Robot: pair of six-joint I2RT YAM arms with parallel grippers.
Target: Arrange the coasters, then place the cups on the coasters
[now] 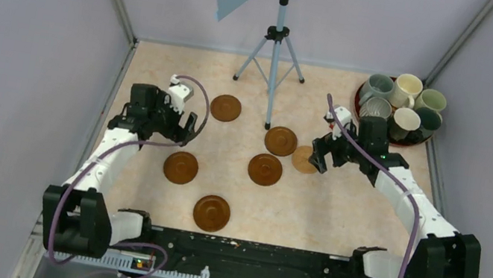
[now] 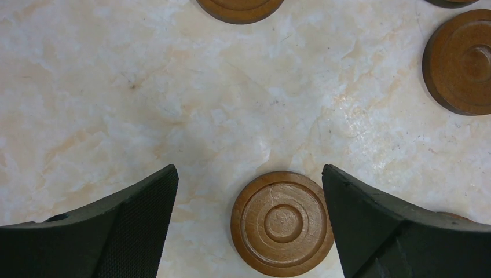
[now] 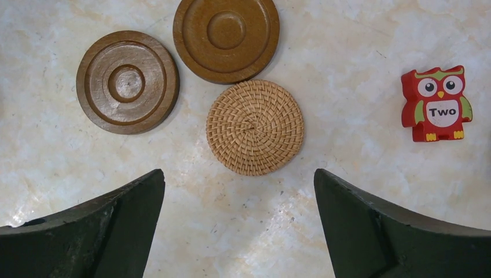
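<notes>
Several round wooden coasters lie scattered mid-table, among them one at the back (image 1: 225, 107), one at the front (image 1: 211, 212) and one on the left (image 1: 180, 167). My left gripper (image 1: 185, 125) (image 2: 249, 171) hovers open over one coaster (image 2: 282, 223), which lies flat on the table close to the right finger (image 2: 370, 220). My right gripper (image 1: 319, 159) (image 3: 238, 174) is open and empty. Just ahead of its tips lies a woven coaster (image 3: 255, 127), with two wooden coasters (image 3: 127, 82) (image 3: 226, 37) beyond. The cups (image 1: 400, 108) stand clustered at the back right.
The cups sit on a red round tray (image 1: 418, 141) in the back right corner. A tripod (image 1: 275, 53) stands on the table at the back centre, its legs spread. A red owl toy (image 3: 437, 103) marked "Two" lies right of the woven coaster. Walls enclose both sides.
</notes>
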